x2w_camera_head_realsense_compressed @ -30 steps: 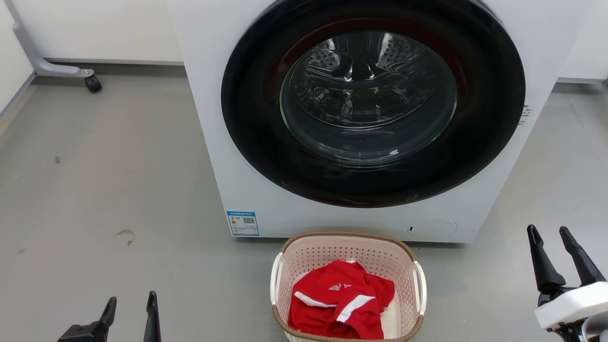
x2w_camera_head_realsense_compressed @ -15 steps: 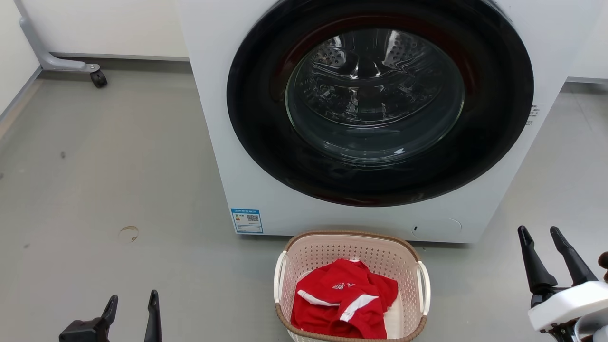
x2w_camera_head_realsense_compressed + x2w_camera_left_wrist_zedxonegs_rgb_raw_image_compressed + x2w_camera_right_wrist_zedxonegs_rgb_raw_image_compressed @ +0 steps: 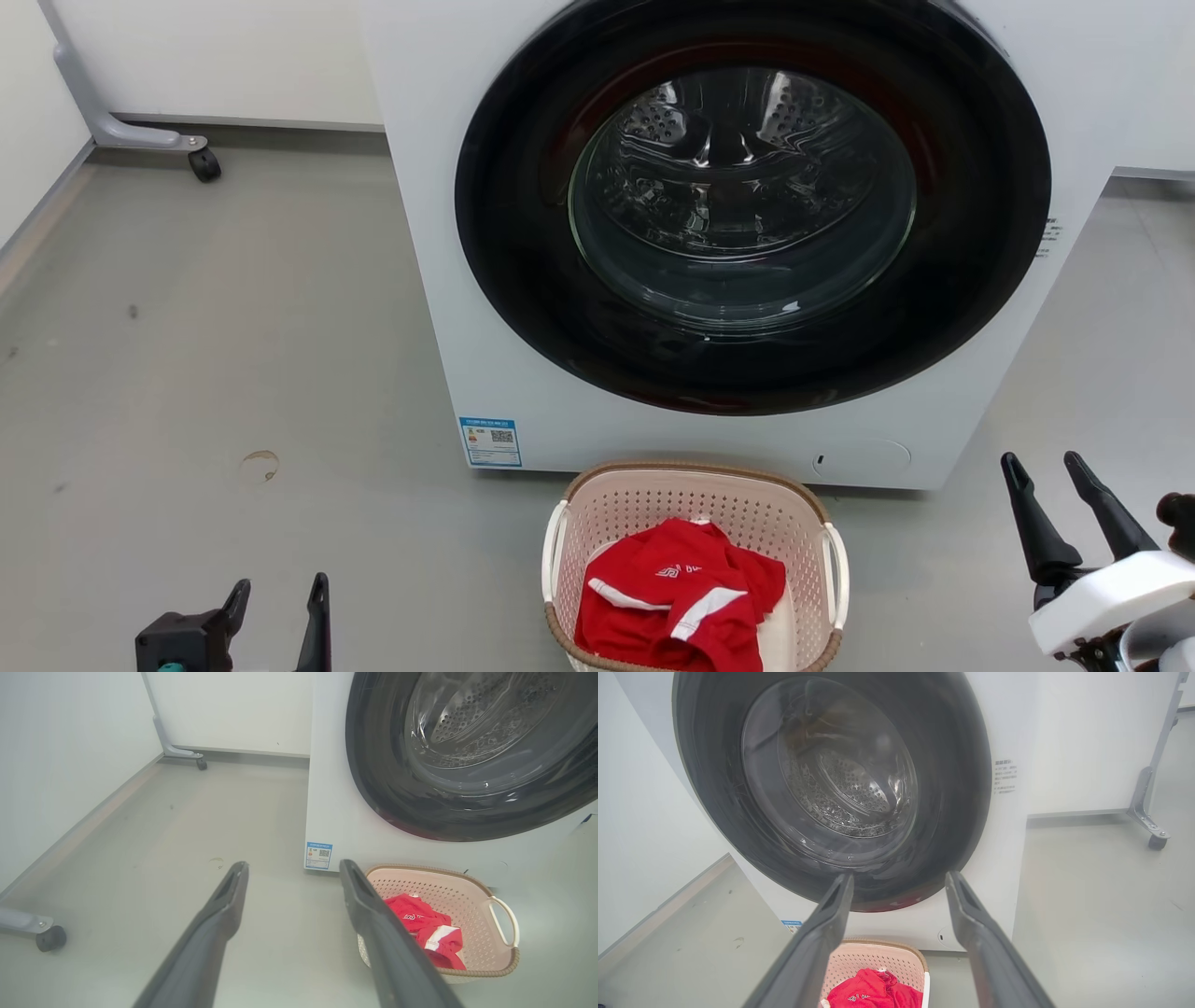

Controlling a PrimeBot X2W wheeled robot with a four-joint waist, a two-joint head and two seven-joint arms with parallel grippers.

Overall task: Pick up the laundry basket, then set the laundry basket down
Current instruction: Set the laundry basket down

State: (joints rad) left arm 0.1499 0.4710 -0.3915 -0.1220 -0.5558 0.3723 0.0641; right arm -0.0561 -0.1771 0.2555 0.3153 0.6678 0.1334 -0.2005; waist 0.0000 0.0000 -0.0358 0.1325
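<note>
The laundry basket is pale pink perforated plastic with a brown woven-look rim and two white side handles. It stands on the grey floor just before the washing machine, with a red garment inside. In the left wrist view the laundry basket lies to the right of my fingers. The right wrist view shows the laundry basket low between the fingers. My left gripper is open at the lower left, well apart from the basket. At the lower right my right gripper stands open and empty, also apart from it.
A large white washing machine with a dark round glass door fills the space behind the basket. A grey stand leg on a castor sits at the far left by the wall. Open grey floor spreads to the left.
The camera has shifted, so the whole scene sits slightly lower and to the right. Both grippers stay open; the right one shows a little further left in view.
</note>
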